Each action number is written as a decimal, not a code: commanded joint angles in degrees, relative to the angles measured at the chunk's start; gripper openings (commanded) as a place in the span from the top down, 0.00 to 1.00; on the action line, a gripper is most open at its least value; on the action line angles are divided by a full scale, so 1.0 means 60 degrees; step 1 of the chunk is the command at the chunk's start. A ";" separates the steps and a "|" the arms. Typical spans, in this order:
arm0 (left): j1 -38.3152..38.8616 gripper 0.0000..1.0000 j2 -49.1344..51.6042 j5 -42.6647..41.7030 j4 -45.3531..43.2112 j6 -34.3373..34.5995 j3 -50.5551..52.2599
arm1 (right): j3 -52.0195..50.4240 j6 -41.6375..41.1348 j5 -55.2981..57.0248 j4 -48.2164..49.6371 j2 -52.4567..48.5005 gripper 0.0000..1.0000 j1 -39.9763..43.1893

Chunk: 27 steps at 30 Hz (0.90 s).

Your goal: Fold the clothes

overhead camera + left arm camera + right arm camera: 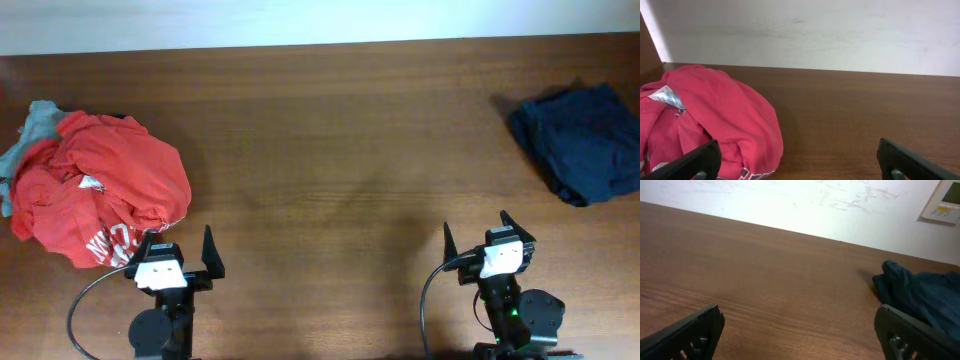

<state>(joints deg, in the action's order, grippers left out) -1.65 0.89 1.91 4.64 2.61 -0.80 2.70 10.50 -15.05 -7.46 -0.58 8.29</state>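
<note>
Fingers (208, 250) of your left pincer (178, 245) stand wide apart at the near edge of the wooden surface (340, 150), with nothing between them. Your crumpled orange-red T-shirt (100, 195) is heaped by the left edge, just ahead and to the left of that pincer, with its white neck label (90, 183) showing. A grey-green garment (35, 125) peeks out at the heap's far-left side. Your right pincer (476, 232) is likewise spread apart and holds nothing. The bunched navy garment (585, 140) lies near the far right corner, well apart from it.
</note>
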 commanded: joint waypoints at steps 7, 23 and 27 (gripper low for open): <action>-0.0055 0.01 -0.0073 -0.0113 0.0025 -0.0153 0.0036 | -0.0095 -0.0044 0.0047 0.0007 0.0062 0.01 -0.0069; -0.0055 0.01 -0.0073 -0.0113 0.0025 -0.0153 0.0036 | -0.0095 -0.0040 0.0324 0.0390 0.0066 0.01 -0.0069; -0.0055 0.01 -0.0073 -0.0372 -0.0076 -0.0146 0.0036 | -0.0095 -0.0047 0.0149 0.0324 0.0066 0.01 -0.0069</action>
<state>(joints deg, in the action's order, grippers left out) -1.65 0.89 1.93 4.58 2.59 -0.80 2.66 10.50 -14.37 -5.76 -0.58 8.29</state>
